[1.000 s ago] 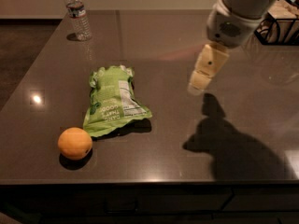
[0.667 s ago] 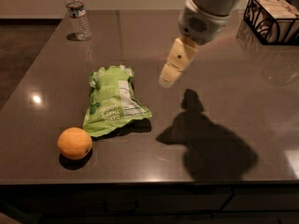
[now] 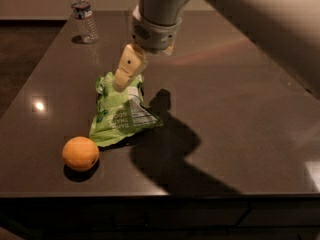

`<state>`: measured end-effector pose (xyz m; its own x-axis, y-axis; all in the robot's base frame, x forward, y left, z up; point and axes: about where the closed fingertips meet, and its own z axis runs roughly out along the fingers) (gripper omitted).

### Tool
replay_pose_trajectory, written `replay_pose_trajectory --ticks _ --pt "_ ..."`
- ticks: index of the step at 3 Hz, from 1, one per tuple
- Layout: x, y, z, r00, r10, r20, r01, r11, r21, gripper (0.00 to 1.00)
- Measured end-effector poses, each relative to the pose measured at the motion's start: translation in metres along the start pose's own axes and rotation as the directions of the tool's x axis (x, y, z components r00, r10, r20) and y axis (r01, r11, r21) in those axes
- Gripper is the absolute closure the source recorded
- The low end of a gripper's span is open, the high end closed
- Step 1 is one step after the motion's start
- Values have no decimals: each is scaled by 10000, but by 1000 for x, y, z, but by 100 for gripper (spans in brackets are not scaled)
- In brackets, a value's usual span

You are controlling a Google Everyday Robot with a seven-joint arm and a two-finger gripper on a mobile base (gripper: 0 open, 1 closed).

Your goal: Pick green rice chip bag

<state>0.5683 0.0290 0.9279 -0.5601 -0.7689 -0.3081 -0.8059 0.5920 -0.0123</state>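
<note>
Dark counter (image 3: 240, 109) carries the green rice chip bag (image 3: 120, 116); our tool (image 3: 123, 80) hangs over its far end, and it is open and empty.

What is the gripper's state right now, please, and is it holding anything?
Gripper: at the far end of the green rice chip bag; open, holding nothing.

On the table (image 3: 240, 109), an orange (image 3: 80, 153) at front, seemingly a water bottle (image 3: 83, 16) far back.
</note>
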Motion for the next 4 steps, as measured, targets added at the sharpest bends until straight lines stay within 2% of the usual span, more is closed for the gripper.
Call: replay_pose_trajectory --ticks 1,2,3,4 --pt "-22 14 30 9965 582 -596 -580 9983 44 0" --pt "-32 24 60 9841 1119 -1382 -1126 9936 29 0" --pt "-34 32 80 9702 1387 -1988 -1450 9893 -174 0" --pt "-42 39 89 9638 1252 -2356 -1396 9892 -455 13"
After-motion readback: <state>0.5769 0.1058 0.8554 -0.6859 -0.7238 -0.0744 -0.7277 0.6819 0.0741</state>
